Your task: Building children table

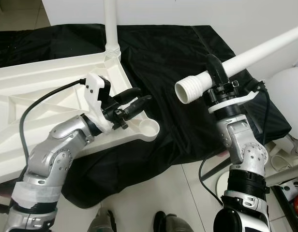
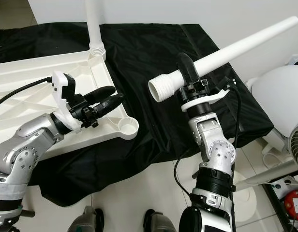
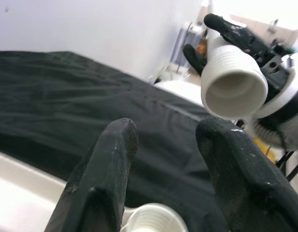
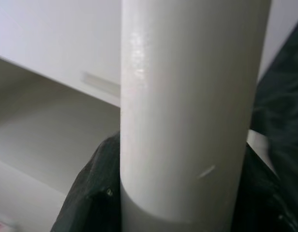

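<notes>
One white leg (image 1: 245, 57) clamped in right gripper (image 1: 217, 76), held aslant over black cloth (image 1: 163, 63), threaded end toward tabletop's corner socket (image 1: 150, 128); second leg (image 1: 111, 24) upright in far corner of upturned tabletop (image 1: 37, 92); left gripper (image 1: 139, 101) just above the rim near the socket, fingers (image 3: 108, 169) apart, gripping nothing.

A table on a pale tiled floor (image 1: 178, 193) carried a spread black cloth (image 1: 168, 63); a white tabletop (image 1: 37, 92) lay upside down on the cloth, its corner socket (image 1: 150, 128) facing upward.
</notes>
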Motion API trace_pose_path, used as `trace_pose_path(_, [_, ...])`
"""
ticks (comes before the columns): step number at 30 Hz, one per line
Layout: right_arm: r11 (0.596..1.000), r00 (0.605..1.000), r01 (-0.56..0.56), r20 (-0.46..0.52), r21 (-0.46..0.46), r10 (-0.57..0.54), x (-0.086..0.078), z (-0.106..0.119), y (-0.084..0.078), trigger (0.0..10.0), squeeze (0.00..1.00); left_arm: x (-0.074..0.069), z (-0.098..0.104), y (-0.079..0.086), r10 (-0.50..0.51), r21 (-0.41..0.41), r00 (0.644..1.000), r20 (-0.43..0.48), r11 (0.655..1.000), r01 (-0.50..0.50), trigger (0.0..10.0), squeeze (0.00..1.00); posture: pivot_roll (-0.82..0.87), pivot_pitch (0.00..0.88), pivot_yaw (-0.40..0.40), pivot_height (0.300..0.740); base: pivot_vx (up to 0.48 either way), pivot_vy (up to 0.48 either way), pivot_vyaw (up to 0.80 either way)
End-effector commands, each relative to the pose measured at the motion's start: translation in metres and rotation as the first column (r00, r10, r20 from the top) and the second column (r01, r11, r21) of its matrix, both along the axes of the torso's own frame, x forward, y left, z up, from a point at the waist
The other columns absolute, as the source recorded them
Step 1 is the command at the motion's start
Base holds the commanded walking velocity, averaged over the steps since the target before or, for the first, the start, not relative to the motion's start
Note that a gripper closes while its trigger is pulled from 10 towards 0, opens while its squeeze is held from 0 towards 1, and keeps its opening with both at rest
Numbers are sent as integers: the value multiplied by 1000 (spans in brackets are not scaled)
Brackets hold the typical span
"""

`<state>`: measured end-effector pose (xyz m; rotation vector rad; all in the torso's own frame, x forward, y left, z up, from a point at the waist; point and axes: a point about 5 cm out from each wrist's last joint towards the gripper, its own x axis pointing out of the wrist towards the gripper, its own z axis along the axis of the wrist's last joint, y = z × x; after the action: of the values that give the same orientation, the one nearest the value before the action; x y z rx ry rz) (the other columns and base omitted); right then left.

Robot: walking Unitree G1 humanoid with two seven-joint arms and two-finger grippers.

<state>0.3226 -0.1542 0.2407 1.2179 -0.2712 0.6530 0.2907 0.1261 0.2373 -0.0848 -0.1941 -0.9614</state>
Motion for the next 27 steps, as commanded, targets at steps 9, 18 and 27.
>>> trace_pose_path(9, [864,970,231,35,-447,-241,8,2,5,10000,0,29,9,5,199,7,979,-32,980,-199,10000,0,51,108,-60,740,0,0,0])
trace_pose_path(18, [656,916,384,182,-650,-357,10,12,-2,10000,0,39,21,5,272,-44,960,-66,960,-275,10000,0,51,119,-51,740,0,0,0])
trace_pose_path(27, [449,869,463,292,-764,-399,9,-1,-7,10000,0,41,2,-17,333,55,938,-102,943,-329,10000,0,53,112,-47,740,0,0,0])
